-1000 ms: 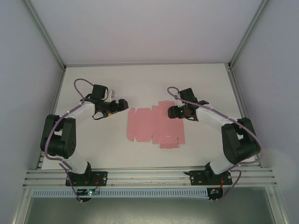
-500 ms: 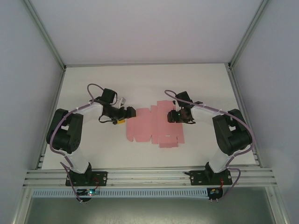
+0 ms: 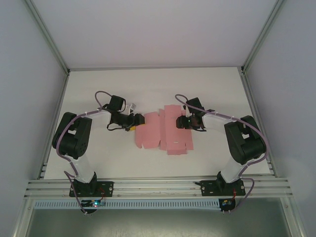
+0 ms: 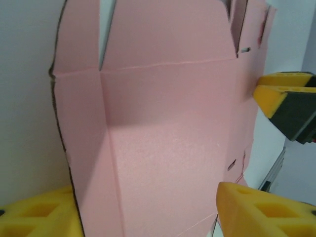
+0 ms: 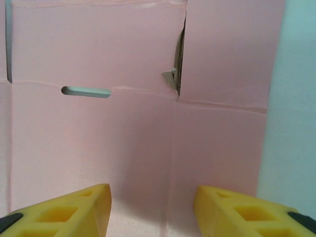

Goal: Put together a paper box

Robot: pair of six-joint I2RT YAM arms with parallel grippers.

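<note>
The paper box (image 3: 160,132) is a flat light-pink die-cut sheet lying mid-table, with flaps and tabs spread out. My left gripper (image 3: 137,121) sits low at its left edge, open. In the left wrist view the sheet (image 4: 168,123) runs between the yellow fingertips (image 4: 256,210), and its left panel (image 4: 79,148) is bent up slightly along a crease. My right gripper (image 3: 181,121) hovers over the sheet's upper right part, open. In the right wrist view its yellow fingers (image 5: 64,212) straddle a crease in the sheet (image 5: 138,138), below a slot (image 5: 86,92).
The white table (image 3: 98,89) is ringed by an aluminium frame, with a rail (image 3: 158,187) along the near edge by the arm bases. In the left wrist view the right gripper's yellow finger (image 4: 289,101) stands over the sheet, near its far edge.
The left arm has reached inward from the side. The left gripper has come up to the sheet's left edge and the right gripper has lowered over its upper right flaps.
</note>
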